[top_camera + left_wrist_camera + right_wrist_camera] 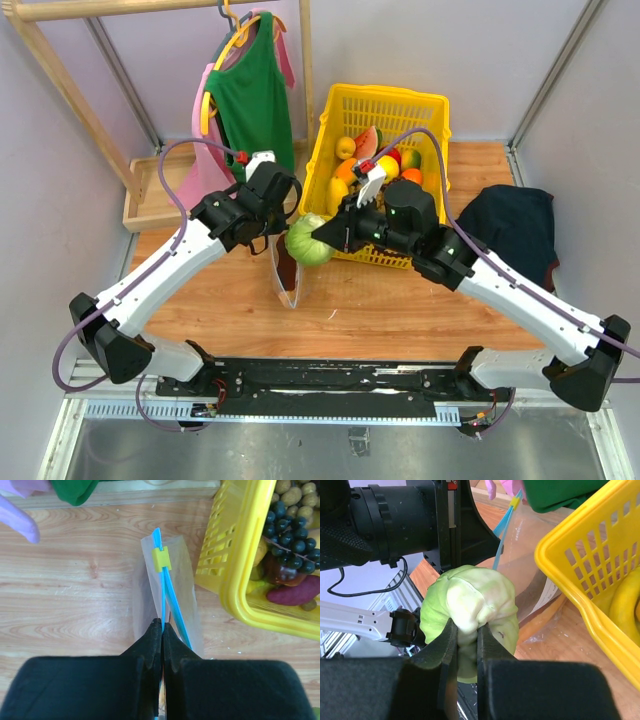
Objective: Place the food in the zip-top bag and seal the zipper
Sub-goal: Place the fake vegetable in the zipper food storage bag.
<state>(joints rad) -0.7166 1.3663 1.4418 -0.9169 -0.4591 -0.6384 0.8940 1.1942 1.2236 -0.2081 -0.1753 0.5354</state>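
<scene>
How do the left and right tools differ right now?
The left tool pinches the zip-top bag at its zipper; the right tool grips the green cabbage. The left tool's load is thin and flat, the right tool's bulky and round. Both are shut.

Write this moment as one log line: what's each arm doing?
left gripper: shut on zip-top bag mouth | right gripper: shut on green cabbage toy, beside bag | zipper: strips apart | yellow basket: holds grapes
</scene>
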